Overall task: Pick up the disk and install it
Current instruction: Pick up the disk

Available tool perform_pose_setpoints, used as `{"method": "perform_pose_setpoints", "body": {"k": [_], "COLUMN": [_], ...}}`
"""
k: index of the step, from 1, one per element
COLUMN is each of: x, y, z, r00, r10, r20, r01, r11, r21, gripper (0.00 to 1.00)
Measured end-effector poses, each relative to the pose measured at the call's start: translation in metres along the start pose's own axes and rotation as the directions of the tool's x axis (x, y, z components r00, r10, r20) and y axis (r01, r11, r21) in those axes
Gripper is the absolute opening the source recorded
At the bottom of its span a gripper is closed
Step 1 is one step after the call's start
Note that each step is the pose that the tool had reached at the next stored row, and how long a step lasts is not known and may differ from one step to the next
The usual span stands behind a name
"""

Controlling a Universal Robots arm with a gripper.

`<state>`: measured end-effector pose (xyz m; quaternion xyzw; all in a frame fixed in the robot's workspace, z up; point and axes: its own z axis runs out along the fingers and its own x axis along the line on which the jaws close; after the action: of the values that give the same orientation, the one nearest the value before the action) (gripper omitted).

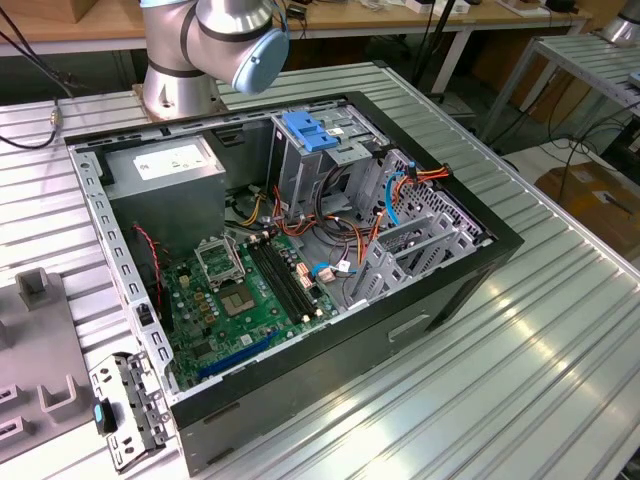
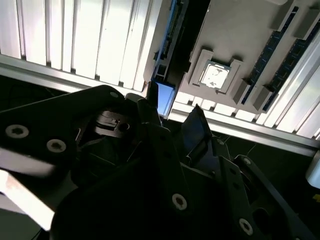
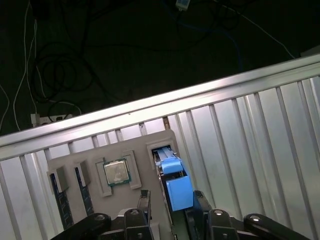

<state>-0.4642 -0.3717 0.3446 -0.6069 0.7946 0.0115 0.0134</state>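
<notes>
Standing edgewise in a grey tray (image 3: 142,145), the blue-railed disk (image 3: 178,190) sits inside the spread end effector (image 3: 171,197).

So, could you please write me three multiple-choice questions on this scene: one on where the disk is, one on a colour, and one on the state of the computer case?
1. Where is the disk?
A. Inside the computer case.
B. Standing in a slot of the grey tray.
C. Lifted clear in mid-air.

2. What colour is the plastic on the disk?
A. Red.
B. Yellow.
C. Blue.

3. How is the computer case?
A. Open, with the motherboard showing.
B. Closed by a side panel.
C. Turned upside down.

Answers:
1 B: in the first wrist view it stands on edge in the tray, next to the processor chip.
2 C: the plastic is bright blue in the first wrist view.
3 A: the exterior view looks straight onto the green motherboard.
</notes>
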Motion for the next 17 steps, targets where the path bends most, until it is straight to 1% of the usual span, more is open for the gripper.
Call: {"method": "perform_pose_setpoints", "body": {"k": [1,2,5,6,7,12,13,15,17], "x": [-0.0001,-0.0002,-0.0004,-0.0007,-0.0013,-0.0037,-0.0038,-0.0035,-0.0033], "y": [0.0000,0.0001,0.0002,0.0002,0.0004,0.0013,0.0015,0.0027,0.0033], "z": [0.0009,0.0011,0.0024,0.0029,0.0031,0.0048,0.0058,0.0102,0.0131], "r00": [1.0000,0.9999,0.9992,0.9983,0.9979,0.9977,0.9976,0.9974,0.9973], "r10": [-0.005,-0.010,-0.040,-0.058,-0.064,-0.068,-0.068,-0.071,-0.073], "r20": [0.0032,0.0044,0.0071,0.0078,0.0078,0.0080,0.0080,0.0080,0.0080], "r01": [0.005,0.010,0.040,0.058,0.064,0.068,0.068,0.071,0.073], "r11": [1.0000,0.9999,0.9992,0.9983,0.9979,0.9977,0.9977,0.9974,0.9973], "r21": [-0.0012,-0.0020,-0.0032,-0.0040,-0.0044,-0.0044,-0.0043,-0.0045,-0.0046], "gripper": [0.47,0.47,0.47,0.47,0.47,0.47,0.47,0.47,0.47]}}
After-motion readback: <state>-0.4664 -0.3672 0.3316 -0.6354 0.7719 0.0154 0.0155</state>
